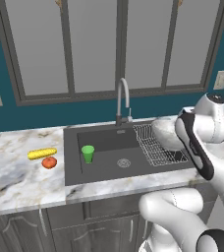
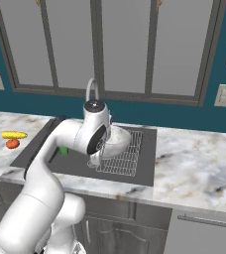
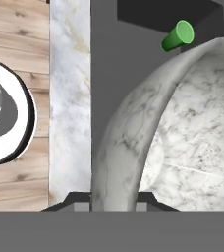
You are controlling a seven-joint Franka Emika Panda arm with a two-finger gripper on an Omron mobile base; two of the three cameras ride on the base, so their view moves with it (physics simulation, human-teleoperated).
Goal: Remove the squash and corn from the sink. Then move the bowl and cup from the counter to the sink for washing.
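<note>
My gripper [image 3: 113, 203] is shut on the rim of the speckled grey-white bowl [image 3: 182, 138], which hangs tilted above the wire rack [image 1: 155, 150] at the right of the sink [image 1: 109, 140]. The same bowl [image 2: 118, 141] sits just right of my hand in the right base view, and the forearm partly covers the bowl [image 1: 164, 134] in the left base view. The green cup [image 1: 88, 153] stands upright on the sink floor at the left. The corn [image 1: 42, 153] and the squash [image 1: 49, 162] lie side by side on the counter [image 1: 15, 179] left of the sink.
The curved faucet [image 1: 122, 101] rises behind the basin's middle. A round drain [image 1: 124, 163] lies between the cup and the rack. Marbled counter [image 2: 199, 163] stretches to the right of the sink. Windows and a teal wall stand behind.
</note>
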